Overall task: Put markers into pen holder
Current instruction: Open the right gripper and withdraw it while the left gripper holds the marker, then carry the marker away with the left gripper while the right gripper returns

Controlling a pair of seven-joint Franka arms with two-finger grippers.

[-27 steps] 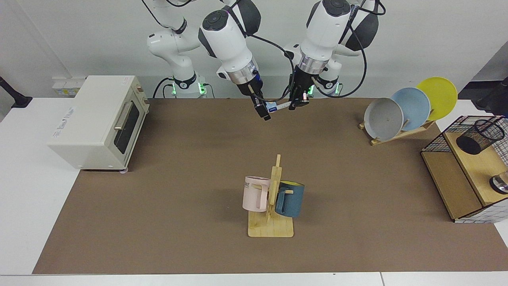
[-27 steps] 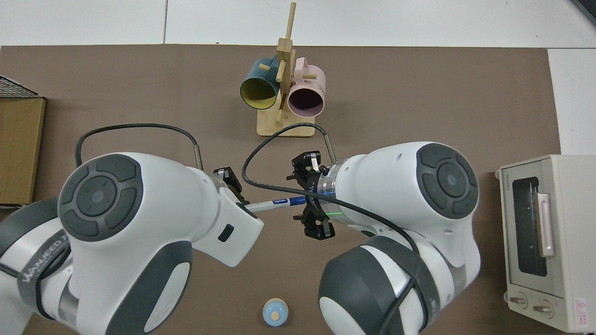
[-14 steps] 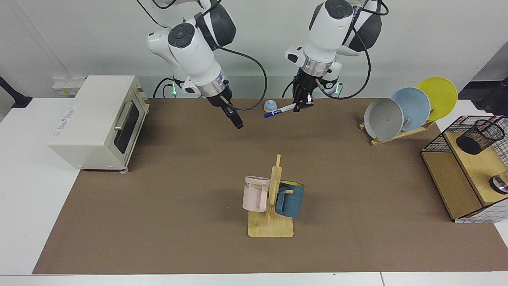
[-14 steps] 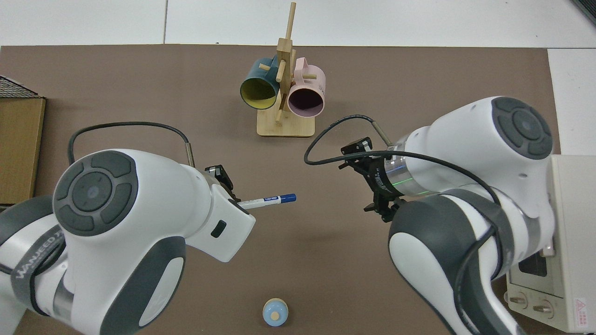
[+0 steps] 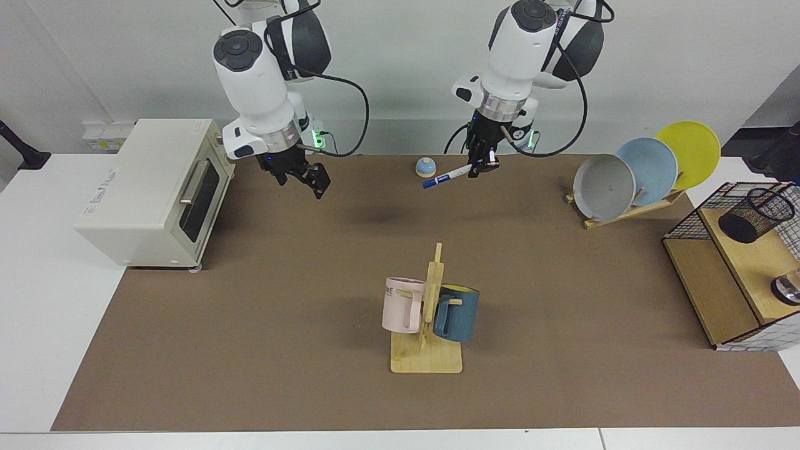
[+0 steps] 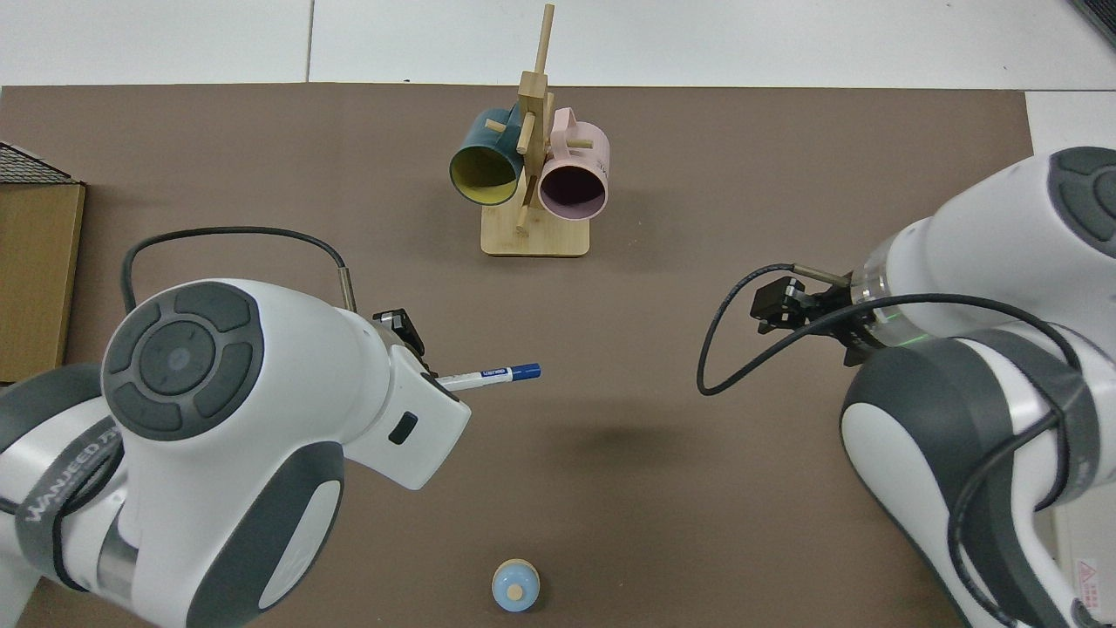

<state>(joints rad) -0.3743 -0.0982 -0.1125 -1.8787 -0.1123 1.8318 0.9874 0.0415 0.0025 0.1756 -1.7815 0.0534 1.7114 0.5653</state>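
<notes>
- Left arm: rising from the base at the right of the facing view, forearm angled steeply down, wrist almost vertical.
- Left hand (image 5: pixel 480 167): hanging above the far part of the brown worktop (image 5: pixel 262 300), fingers pointing down and closed on the white end of the slim white marker pen with dark blue cap (image 5: pixel 445 177), which juts sideways and slightly down, cap end free; in the top view mostly hidden under the forearm.
- Right arm: coming from the base at the left of the facing view, forearm pointing down, wrist tilted.
- Right hand (image 5: pixel 312 179): hovering above the worktop, well apart from the left hand, fingers spread and empty.
</notes>
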